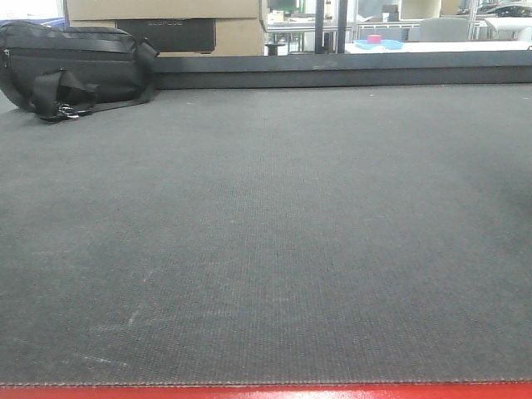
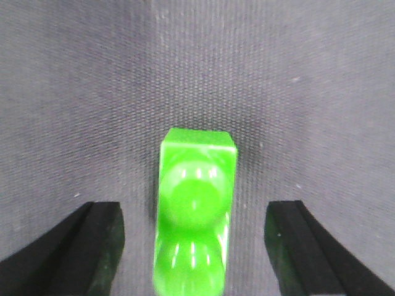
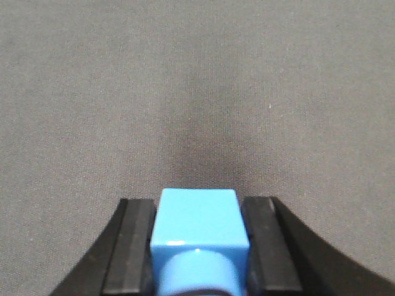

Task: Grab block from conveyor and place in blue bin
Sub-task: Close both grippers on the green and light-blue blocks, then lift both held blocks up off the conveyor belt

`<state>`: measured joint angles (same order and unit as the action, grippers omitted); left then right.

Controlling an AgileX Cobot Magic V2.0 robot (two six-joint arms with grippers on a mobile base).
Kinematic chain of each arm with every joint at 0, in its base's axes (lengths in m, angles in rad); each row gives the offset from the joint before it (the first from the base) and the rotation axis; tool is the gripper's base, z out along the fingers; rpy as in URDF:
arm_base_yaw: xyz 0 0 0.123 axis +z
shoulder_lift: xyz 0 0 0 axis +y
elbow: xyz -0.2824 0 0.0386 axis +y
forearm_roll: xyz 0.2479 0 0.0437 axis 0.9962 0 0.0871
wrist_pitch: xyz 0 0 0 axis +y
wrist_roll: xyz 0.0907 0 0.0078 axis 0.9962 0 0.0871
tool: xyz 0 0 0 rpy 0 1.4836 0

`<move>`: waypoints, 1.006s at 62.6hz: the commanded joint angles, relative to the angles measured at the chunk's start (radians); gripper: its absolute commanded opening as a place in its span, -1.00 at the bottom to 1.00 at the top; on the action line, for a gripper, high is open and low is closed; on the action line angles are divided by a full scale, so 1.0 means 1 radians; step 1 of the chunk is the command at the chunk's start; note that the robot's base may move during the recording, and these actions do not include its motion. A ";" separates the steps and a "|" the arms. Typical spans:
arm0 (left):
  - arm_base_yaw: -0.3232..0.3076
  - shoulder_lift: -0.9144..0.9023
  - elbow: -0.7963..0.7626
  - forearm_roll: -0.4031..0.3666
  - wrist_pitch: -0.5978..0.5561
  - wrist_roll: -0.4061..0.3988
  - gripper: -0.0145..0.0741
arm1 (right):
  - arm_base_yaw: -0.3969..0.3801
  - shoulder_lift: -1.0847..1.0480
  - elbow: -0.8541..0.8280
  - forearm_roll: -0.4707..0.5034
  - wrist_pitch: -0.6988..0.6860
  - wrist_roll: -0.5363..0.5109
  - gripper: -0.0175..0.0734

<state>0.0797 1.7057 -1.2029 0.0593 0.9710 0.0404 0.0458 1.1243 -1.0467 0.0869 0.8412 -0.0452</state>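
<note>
1. Dark grey woven conveyor (image 1: 266,233) fills the front view. A red edge (image 1: 266,391) runs nearest the camera, a black bag (image 1: 71,66) sits at the far left, and boxes (image 1: 166,10) stand behind. No arm or block shows in this view.
2. Left gripper (image 2: 194,216): jaws apart. A green block (image 2: 196,179) rests on the conveyor between the fingers (image 2: 92,246), with a visible gap on each side.
3. Right gripper (image 3: 199,208): jaws clamped on a blue block (image 3: 199,225), pads (image 3: 137,246) flat against its two side faces. Whether this block is off the conveyor cannot be told.
4. Blue bin: a small blue shape (image 1: 384,43) far back may be it, but it is too small to confirm.
5. Handling (judgement): both blocks look like hard, glossy moulded plastic, light and rigid. They should not deform, but the smooth faces may slip in a weak or skewed grip.
6. Grip point (judgement): take the green block on its flat opposite side faces, pads square to them. Avoid the round stud (image 2: 194,200), since a curved surface gives poor contact.
7. Step in hand (judgement): the right side needs to carry its block to the bin, and the left side needs to close.
</note>
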 commanded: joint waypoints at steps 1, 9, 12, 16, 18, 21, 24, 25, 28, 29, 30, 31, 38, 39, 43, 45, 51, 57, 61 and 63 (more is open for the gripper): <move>0.003 0.032 -0.006 -0.005 -0.014 0.003 0.21 | -0.003 -0.009 0.002 -0.002 -0.012 0.000 -0.97; 0.003 0.061 -0.006 -0.005 -0.028 0.003 0.11 | -0.003 -0.009 0.002 -0.002 -0.012 0.000 -0.97; 0.003 0.065 -0.006 -0.005 -0.032 0.003 0.00 | -0.003 -0.009 0.002 -0.002 -0.012 0.000 -0.97; 0.003 0.065 -0.006 -0.005 -0.036 0.003 -0.24 | -0.003 -0.009 0.002 -0.002 -0.012 0.000 -0.97; 0.003 0.065 -0.006 -0.003 -0.038 0.003 -0.41 | -0.003 -0.009 0.002 -0.002 -0.012 0.000 -0.97; 0.003 0.065 -0.006 -0.003 -0.038 0.003 -0.58 | -0.003 -0.009 0.002 -0.002 -0.012 0.000 -0.97; 0.003 0.065 -0.006 -0.003 -0.038 0.003 -0.86 | -0.003 -0.009 0.002 -0.002 -0.016 0.000 -0.97; 0.003 0.063 -0.006 -0.003 -0.038 0.003 -0.93 | -0.003 -0.009 0.002 -0.002 -0.018 0.000 -0.97; 0.003 0.057 -0.006 -0.003 -0.036 0.003 -0.92 | -0.003 -0.009 0.002 -0.002 -0.025 0.000 -0.97; 0.003 0.055 -0.008 -0.003 -0.034 0.003 -0.92 | -0.003 -0.009 0.002 -0.002 -0.029 0.000 -0.97; 0.003 0.052 -0.007 -0.003 -0.032 0.003 -0.92 | -0.003 -0.009 0.002 -0.002 -0.031 0.000 -0.97; 0.003 0.048 -0.007 -0.005 -0.029 0.003 -0.92 | -0.003 -0.009 0.002 -0.002 -0.031 0.000 -0.97; 0.003 -0.005 -0.007 -0.016 -0.029 0.003 -0.92 | -0.003 -0.009 0.002 0.004 -0.047 0.000 -0.97; 0.003 -0.015 -0.007 -0.021 -0.029 0.003 -0.92 | -0.003 -0.009 0.000 0.006 -0.047 0.000 -0.97; 0.003 -0.066 -0.007 -0.045 -0.029 0.003 -0.92 | -0.003 -0.009 0.000 0.016 -0.049 0.000 -0.97; 0.003 -0.092 -0.007 -0.068 -0.031 0.003 -0.92 | -0.003 -0.009 0.000 0.021 -0.049 0.000 -0.97; 0.003 -0.190 -0.007 -0.144 -0.068 0.003 -0.92 | -0.003 -0.009 0.000 0.024 -0.053 0.000 -0.97; -0.005 -0.277 -0.004 -0.234 -0.169 0.005 -0.92 | -0.003 -0.009 0.000 0.024 -0.099 0.000 -0.97; -0.026 -0.332 0.008 -0.242 -0.247 0.008 -0.92 | -0.003 -0.009 0.000 0.024 -0.148 0.000 -0.97; -0.038 -0.355 0.019 -0.242 -0.287 0.008 -0.92 | -0.003 -0.009 0.000 0.024 -0.172 0.000 -0.97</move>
<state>0.0663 1.4259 -1.1997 -0.1497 0.7983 0.0424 0.0458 1.1243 -1.0467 0.1108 0.7505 -0.0452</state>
